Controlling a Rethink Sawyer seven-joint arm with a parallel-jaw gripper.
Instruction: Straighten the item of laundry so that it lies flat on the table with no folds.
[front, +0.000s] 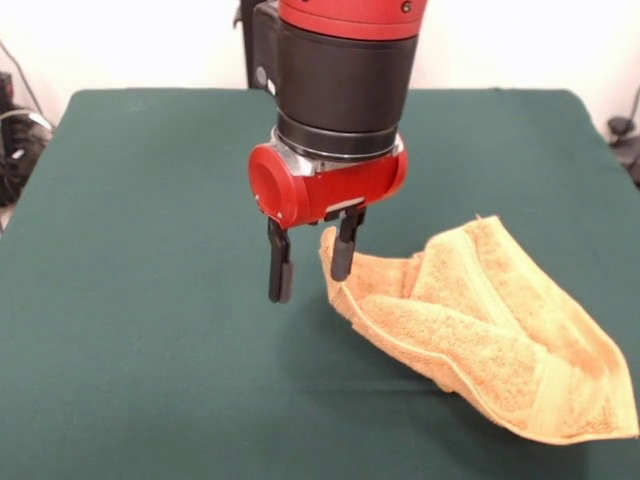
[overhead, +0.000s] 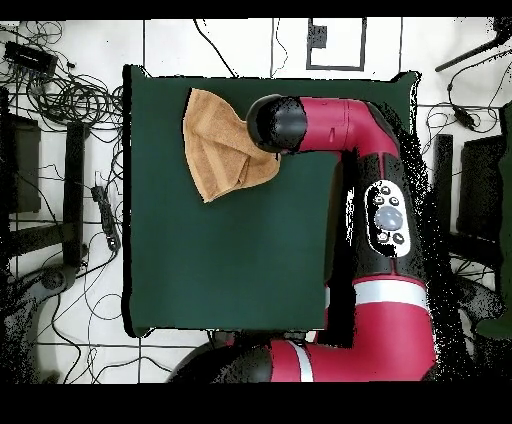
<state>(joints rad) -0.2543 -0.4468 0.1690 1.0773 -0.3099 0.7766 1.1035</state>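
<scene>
The table (front: 150, 330), covered in dark green cloth, filled most of both views and was far larger than anything on it. The red and black arm (overhead: 395, 225) came next in size; in the overhead view it ran up one side of the table and bent across toward the towel, its round black wrist hiding one corner of the cloth.

The towel (front: 500, 340), orange-tan terry, lay at the right of the front view, close to the near right corner of the table. It was not flat: it was doubled over itself in several overlapping layers, with a woven band stripe showing along the hemmed edge nearest the camera. One corner rose in a small peak at the towel's left end.

The end effector (front: 311, 263) hung over that left end with its two dark fingers (front: 280, 262) spread well apart. The right-hand finger in the front view hung in front of the raised corner, though whether it touched it could not be made out for certain. The other finger hung over bare green cloth. Nothing was clamped between them.
</scene>
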